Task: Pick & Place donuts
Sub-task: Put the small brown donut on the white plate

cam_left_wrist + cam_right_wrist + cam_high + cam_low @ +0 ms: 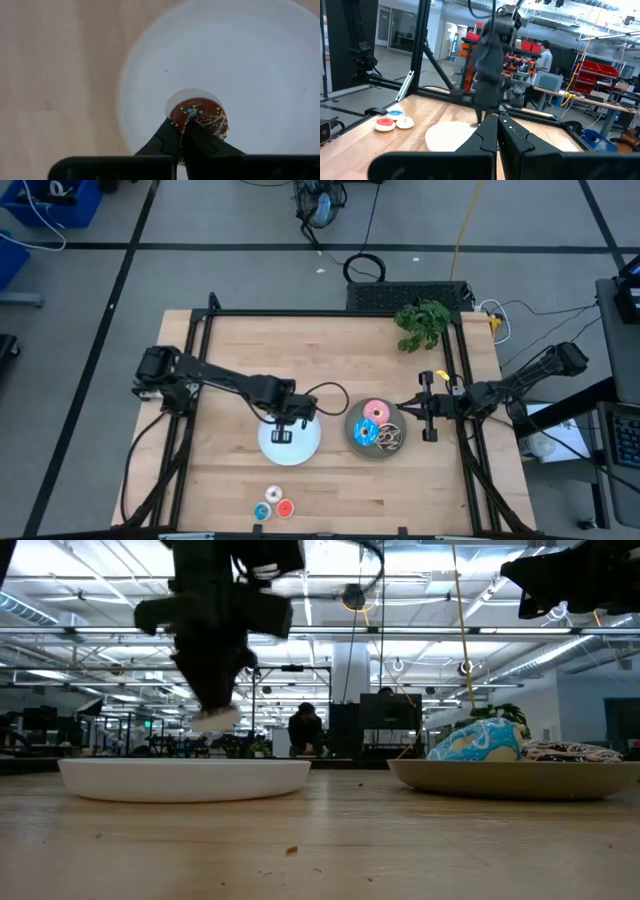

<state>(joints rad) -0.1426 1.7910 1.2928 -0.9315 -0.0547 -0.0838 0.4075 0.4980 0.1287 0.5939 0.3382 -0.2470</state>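
1. High view: left end effector point(283, 423) above white plate point(303, 446), clamped on mini brown donut point(199, 116), held clear of plate.
2. Right end effector point(404, 412) beside grey plate point(353, 434), fingers together, empty.
3. On grey plate: pink donut point(376, 412), blue white-drizzled donut point(365, 433), dark drizzled donut point(390, 437).
4. Near tabletop point(230, 350) front edge: 3 mini donuts point(273, 506).

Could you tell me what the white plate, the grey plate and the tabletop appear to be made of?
The white plate looks like smooth matte plastic or melamine: even colour, soft sheen, thin raised rim. The grey plate looks similar, dull olive-grey and unpatterned, possibly plastic or glazed ceramic. The tabletop looks like light wood, butcher-block style, with visible grain and plank seams.
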